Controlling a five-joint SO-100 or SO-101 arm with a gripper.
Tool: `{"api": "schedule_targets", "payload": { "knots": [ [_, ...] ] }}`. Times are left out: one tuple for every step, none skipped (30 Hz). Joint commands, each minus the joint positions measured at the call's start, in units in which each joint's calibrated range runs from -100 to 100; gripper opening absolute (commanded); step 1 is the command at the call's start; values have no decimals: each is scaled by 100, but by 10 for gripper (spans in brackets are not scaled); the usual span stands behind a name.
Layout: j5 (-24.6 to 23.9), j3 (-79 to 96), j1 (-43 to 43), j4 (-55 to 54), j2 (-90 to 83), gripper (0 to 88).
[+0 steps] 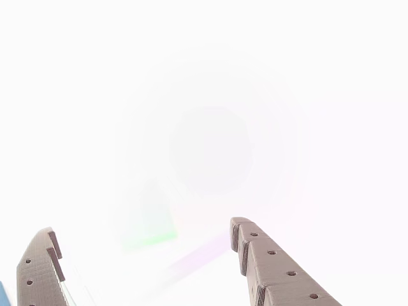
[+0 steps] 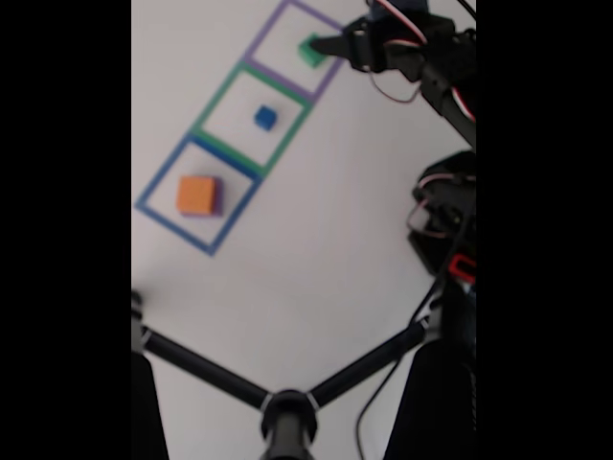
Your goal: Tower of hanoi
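Here the arm reaches to the purple square, its hand [image 2: 321, 45] spread beside the green block [image 2: 309, 51]

You had a plain white tabletop [image 2: 306, 249] as your work surface, evenly and brightly lit in the fixed view. Below it in that view, a black tripod [image 2: 287, 407] spread two legs up and outward from its hub across the tabletop's lower part. In the other view, the tabletop was washed out to almost pure white by overexposure.
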Motion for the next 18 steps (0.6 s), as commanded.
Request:
{"api": "schedule_targets", "payload": {
  "knots": [
    [39, 364, -113, -1525, 441, 314],
    [39, 446, -123, -1816, 611, 314],
    [39, 518, -132, -2132, 813, 314],
    [39, 555, -142, -2399, 990, 314],
    [39, 582, -152, -2642, 1184, 314],
    [39, 591, -152, -2852, 1362, 314],
    [39, 609, -161, -3087, 1556, 313],
    [39, 609, -161, -3274, 1733, 313],
    [39, 609, -161, -3492, 1927, 312],
    [39, 609, -161, -3751, 2153, 312],
    [39, 609, -180, -3954, 2323, 312],
    [39, 591, -180, -4164, 2517, 312],
    [39, 564, -190, -4350, 2710, 312],
    [39, 537, -200, -4553, 2904, 312],
    [39, 518, -209, -4747, 3074, 312],
    [39, 509, -219, -4958, 3259, 311],
    [39, 491, -228, -5128, 3413, 311],
    [39, 473, -228, -5306, 3566, 310]
  ]
}}
